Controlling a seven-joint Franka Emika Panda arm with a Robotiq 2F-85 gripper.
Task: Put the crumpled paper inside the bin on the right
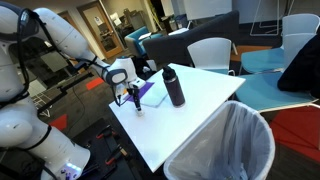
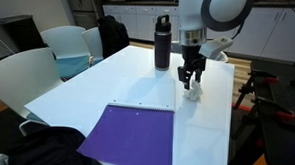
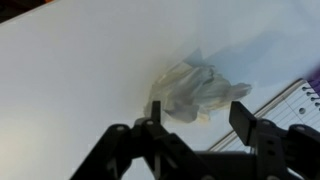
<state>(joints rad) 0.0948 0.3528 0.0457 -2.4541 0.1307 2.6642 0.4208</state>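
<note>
The fingers (image 3: 243, 115) stand spread and unclenched either side of the crumpled paper (image 3: 195, 92), which lies on the white table (image 2: 118, 81) near the black bottle (image 2: 162, 43), well apart from the bin (image 1: 268, 135) at the table's near right end in an exterior view.

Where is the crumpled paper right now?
In the wrist view the crumpled paper lies on the white table, directly under the open gripper; in an exterior view it sits near the black bottle.

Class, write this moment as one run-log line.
gripper: open, over paper | paper: on table, not gripped | bin: at table end
</note>
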